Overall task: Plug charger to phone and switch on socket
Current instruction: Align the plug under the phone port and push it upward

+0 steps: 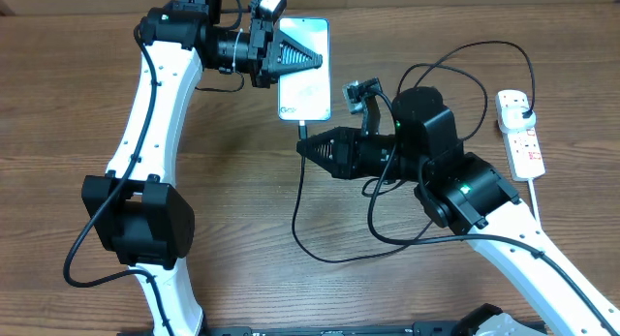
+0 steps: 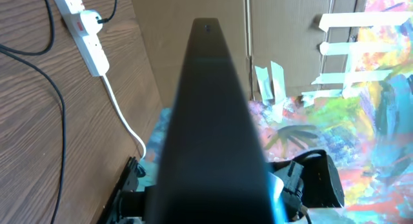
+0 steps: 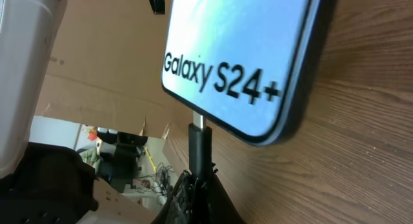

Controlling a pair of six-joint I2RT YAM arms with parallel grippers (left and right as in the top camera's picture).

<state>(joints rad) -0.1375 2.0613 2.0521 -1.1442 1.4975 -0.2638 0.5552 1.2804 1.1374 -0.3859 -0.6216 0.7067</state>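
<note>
The right end effector (image 3: 193,188) is grasping the charger (image 1: 296,205) by its small rigid connector (image 3: 199,143), not its limp length, at the port of the Galaxy S24+ phone (image 1: 310,92) just beyond its tips. The left end effector (image 1: 316,59), clenched, is holding that slick, fragile handset up above the table.

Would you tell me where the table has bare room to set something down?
Bare wood lies left of the white left arm, between that arm and the thin black charger cable, and in front of the cable's loop. It is crowded around the blue-screened phone, where the left gripper and right gripper meet, and by the white power strip.
</note>
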